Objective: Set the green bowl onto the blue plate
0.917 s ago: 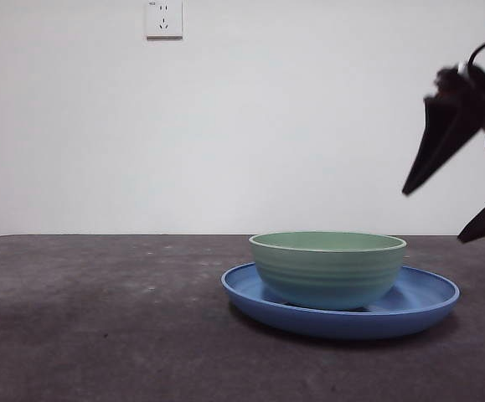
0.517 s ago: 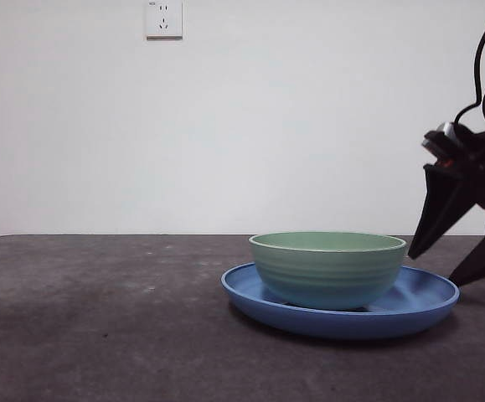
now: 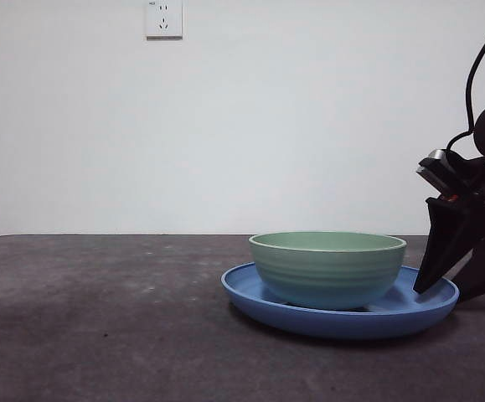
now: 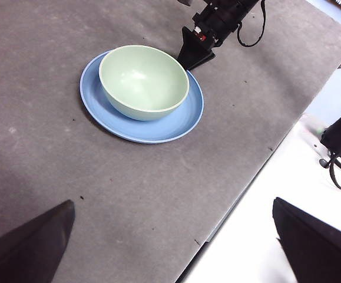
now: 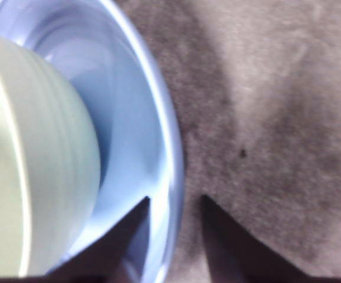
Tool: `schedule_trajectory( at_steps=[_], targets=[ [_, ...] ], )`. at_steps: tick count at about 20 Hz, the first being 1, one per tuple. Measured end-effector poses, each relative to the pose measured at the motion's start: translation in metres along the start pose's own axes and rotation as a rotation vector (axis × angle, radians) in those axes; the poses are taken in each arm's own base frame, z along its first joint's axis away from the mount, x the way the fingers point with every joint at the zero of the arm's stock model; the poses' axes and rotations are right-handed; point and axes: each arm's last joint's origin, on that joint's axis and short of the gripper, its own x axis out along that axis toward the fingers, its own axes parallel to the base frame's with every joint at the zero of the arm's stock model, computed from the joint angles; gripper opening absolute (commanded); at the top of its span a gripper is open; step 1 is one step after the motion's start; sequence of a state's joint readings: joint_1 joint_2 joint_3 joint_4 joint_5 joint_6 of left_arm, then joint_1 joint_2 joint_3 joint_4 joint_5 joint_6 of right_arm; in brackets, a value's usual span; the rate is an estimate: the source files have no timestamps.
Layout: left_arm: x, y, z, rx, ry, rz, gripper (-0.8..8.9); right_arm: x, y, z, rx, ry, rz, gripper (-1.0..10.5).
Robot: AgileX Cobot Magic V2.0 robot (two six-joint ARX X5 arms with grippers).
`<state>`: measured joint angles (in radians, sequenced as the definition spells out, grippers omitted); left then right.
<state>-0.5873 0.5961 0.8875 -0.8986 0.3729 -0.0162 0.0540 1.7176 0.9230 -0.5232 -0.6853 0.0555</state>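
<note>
The right gripper (image 3: 453, 289) has dropped lower since a second ago, its jaws narrowly parted astride the right rim of the one blue plate (image 3: 267, 308). One green bowl (image 3: 327, 270) sits on that plate, right of centre on the table (image 3: 100, 327). The left gripper (image 4: 173, 236) hovers wide apart, well away. One wall socket (image 3: 163, 18) behind.

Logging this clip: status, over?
Green bowl seated on blue plate. Right hand open, straddling the plate's rim. Left hand open, high above the table. Nothing in the way.
</note>
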Motion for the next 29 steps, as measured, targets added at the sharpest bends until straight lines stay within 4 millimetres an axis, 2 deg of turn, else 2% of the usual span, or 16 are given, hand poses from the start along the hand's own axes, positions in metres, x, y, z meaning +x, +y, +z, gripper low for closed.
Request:
schedule_trajectory(
  at_steps=[2, 7, 11, 14, 18, 24, 29],
  targets=[
    [0.0, 0.0, 0.0, 0.0, 0.0, 0.0, 6.54, 0.0, 0.0, 0.0, -0.001, 0.0, -0.001, 0.1],
    [0.0, 0.0, 0.0, 0.0, 0.0, 0.0, 6.54, -0.001, 0.0, 0.0, 0.005, 0.004, -0.009, 0.1],
    [0.0, 0.0, 0.0, 0.0, 0.0, 0.0, 6.54, -0.011, 0.011, 0.015, 0.0, -0.002, -0.016, 0.1],
    [0.0, 0.0, 0.0, 0.0, 0.0, 0.0, 6.54, -0.017, 0.026, 0.024, -0.001, 0.013, -0.022, 0.1],
    [0.0, 0.0, 0.0, 0.0, 0.0, 0.0, 6.54, -0.019, 0.056, 0.039, -0.031, 0.007, -0.03, 0.1],
    [0.0, 0.0, 0.0, 0.0, 0.0, 0.0, 6.54, -0.001, 0.106, 0.046, -0.093, -0.018, -0.022, 0.1],
    [0.0, 0.0, 0.0, 0.0, 0.001, 0.0, 6.54, 0.012, 0.122, 0.047, -0.081, -0.048, 0.001, 0.1]
  ],
)
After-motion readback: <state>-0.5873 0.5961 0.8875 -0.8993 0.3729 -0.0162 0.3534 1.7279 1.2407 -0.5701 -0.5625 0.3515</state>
